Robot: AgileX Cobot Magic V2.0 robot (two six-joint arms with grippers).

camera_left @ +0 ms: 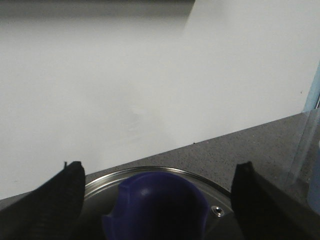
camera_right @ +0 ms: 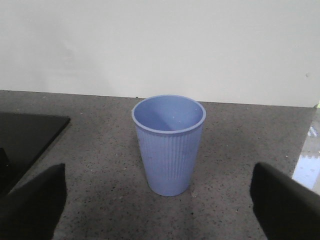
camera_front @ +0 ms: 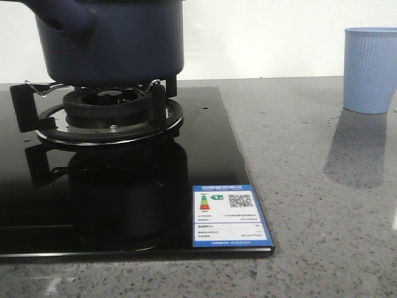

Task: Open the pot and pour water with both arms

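- Smooth round dark navy-blue pot (camera_front: 118,40) sitting on black gas burner grate (camera_front: 99,105), glossy glass hob (camera_front: 211,180).
- Ribbed pale blue plastic cup (camera_right: 169,144) upright on speckled grey stone counter (camera_right: 100,165).
- Left gripper (camera_left: 157,200) spread wide around a blue knob (camera_left: 156,207); right gripper (camera_right: 160,205) wide too, holding nothing.

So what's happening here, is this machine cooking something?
Not cooking yet. A dark blue pot sits on the burner of a black stove. The left tool hangs open above the pot's lid knob, on the metal-rimmed lid. The right tool is open too, facing an empty pale blue cup on the grey counter. Neither holds anything.

Speckled grey countertop (camera_front: 298,186) carries a black glass hob (camera_front: 205,186) and pale blue cup (camera_front: 370,68).
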